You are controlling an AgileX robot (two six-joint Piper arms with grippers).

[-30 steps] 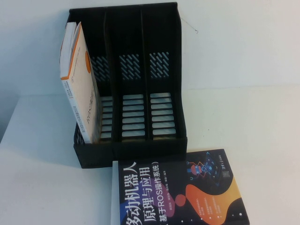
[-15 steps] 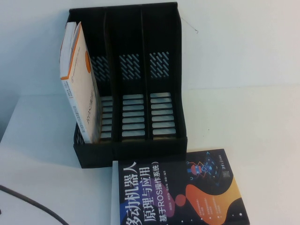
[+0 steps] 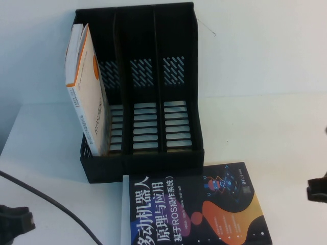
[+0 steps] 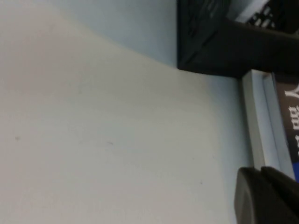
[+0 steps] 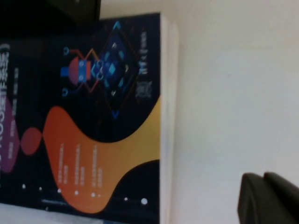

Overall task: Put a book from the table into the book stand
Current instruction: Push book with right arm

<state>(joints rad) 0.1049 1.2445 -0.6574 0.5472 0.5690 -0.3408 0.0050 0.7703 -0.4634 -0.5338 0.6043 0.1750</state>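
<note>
Landmark: the book stand (image 3: pixel 138 97), black, three slots, upright at the far middle of the table (image 3: pixel 265 127). The book (image 3: pixel 191 209), dark cover with white title and orange and purple blobs, lies flat on the table just in front of the stand, its far edge nearly touching the stand's base. A white-and-orange book (image 3: pixel 88 92) stands tilted in the stand's leftmost slot. Left gripper (image 3: pixel 15 220) sits low, in front of the stand and well to its left, fingers closed on nothing, a black cable (image 3: pixel 51 201) trailing past it. Right gripper (image 3: pixel 318 190) sits in front of the stand and far to its right, beside the book; whether it is open or closed, cannot tell.
</note>
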